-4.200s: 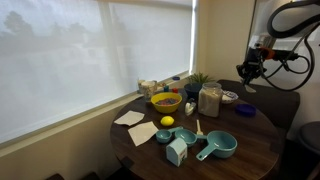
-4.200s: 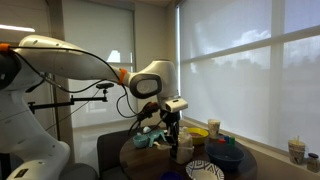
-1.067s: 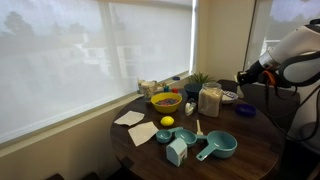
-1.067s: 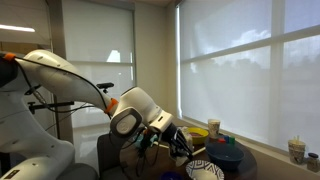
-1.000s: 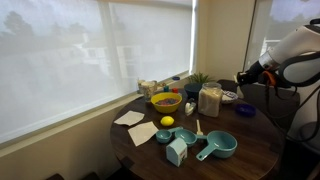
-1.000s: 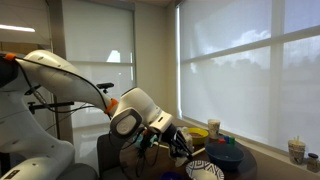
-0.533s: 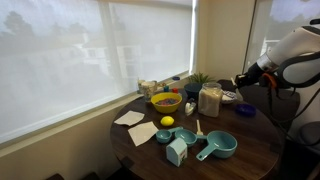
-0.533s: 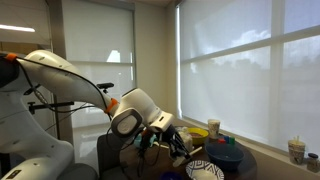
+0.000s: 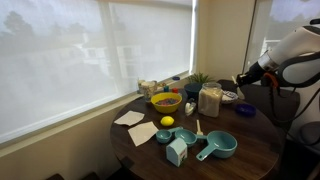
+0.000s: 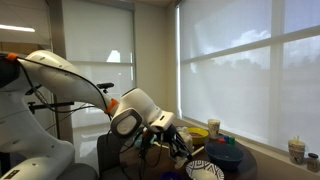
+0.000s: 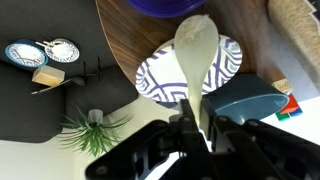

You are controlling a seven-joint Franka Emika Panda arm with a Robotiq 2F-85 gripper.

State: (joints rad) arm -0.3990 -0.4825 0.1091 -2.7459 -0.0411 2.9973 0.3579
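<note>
white spoon [image 11: 197,48]: handle clamped in the closed gripper [image 11: 200,125], bowl end out over the patterned plate [image 11: 160,82] near the table [image 11: 115,25] edge; contact with the plate cannot be told. change: seconds ago the arm stood more upright and a little higher; now it is tipped over the plate and nearly static, spoon in hand. around: purple bowl [image 11: 165,5] beyond the plate, teal object [image 11: 250,100] just beside the gripper. nothing sits between spoon and plate.
</note>
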